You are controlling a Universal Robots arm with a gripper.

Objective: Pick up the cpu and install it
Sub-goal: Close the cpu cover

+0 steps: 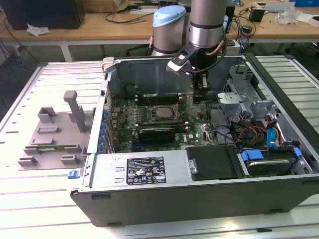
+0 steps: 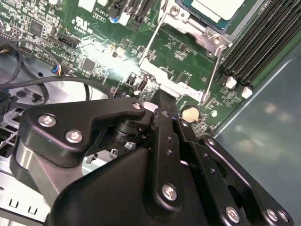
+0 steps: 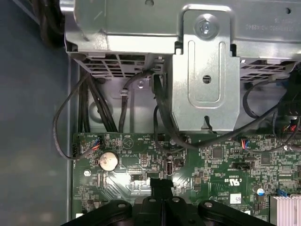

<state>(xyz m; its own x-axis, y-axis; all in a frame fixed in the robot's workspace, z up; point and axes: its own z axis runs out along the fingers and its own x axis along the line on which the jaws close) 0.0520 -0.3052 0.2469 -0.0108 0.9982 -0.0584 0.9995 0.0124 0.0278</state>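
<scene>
Where the arm reaches down into the open computer case (image 1: 199,196) on the slatted bench (image 1: 30,214), the items stand as follows.

End effector (image 1: 201,93): inside the case, low over the green board (image 1: 192,130). Its fingers are pressed together with nothing between them, as both wrist views show.

Cpu (image 2: 217,6): pale silver square, lying flat within the metal socket frame (image 2: 188,27) on the board, apart from the end effector. In the exterior view the socket sits toward the exterior view's left of the end effector.

Coin battery (image 3: 108,160): mounted on the board, near the fingertips (image 3: 162,184).

Memory slots (image 2: 263,44): black rows alongside the socket frame.

Metal bracket (image 3: 204,77): bare steel, fixed at the board's edge, with black cables (image 3: 123,110) hanging beside it down to the board.

Grey fixture (image 1: 55,134): plastic, with upright posts, resting on the bench outside the case at the exterior view's left.
</scene>
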